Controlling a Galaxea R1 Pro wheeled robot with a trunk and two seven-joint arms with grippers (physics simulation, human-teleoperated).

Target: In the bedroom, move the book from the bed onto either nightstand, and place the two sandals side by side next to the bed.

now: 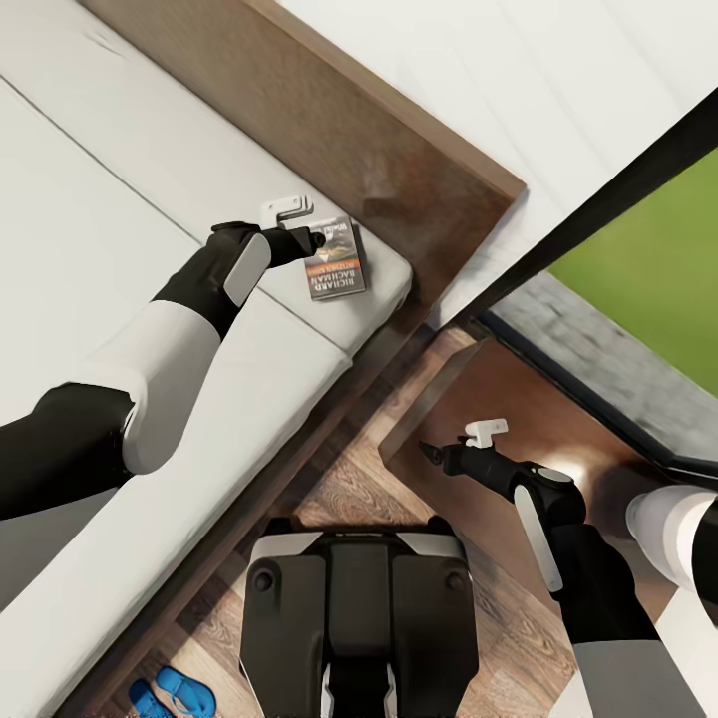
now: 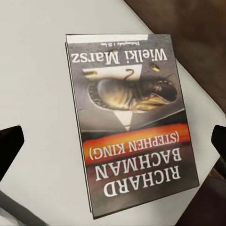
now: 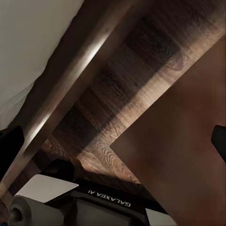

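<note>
The book (image 1: pixel 336 261) lies flat on the bed's pale mattress (image 1: pixel 120 199), near the corner by the dark headboard (image 1: pixel 379 150). Its grey cover, orange band and white lettering show in the left wrist view (image 2: pixel 132 122). My left gripper (image 1: pixel 302 224) hovers just over the book's edge, open, and the fingertips (image 2: pixel 10 141) stand wide on either side of it, not touching. My right gripper (image 1: pixel 457 442) is open and holds nothing above the nightstand's reddish-brown top (image 1: pixel 538 399), also seen in the right wrist view (image 3: pixel 179 155). Two blue sandals (image 1: pixel 175 693) lie on the floor by the bed's side.
The bed's wooden frame (image 1: pixel 329 419) runs between mattress and plank floor (image 1: pixel 349 489). My base (image 1: pixel 359 608) stands in the gap between bed and nightstand. A black-framed window (image 1: pixel 598 214) with lawn beyond lies to the right.
</note>
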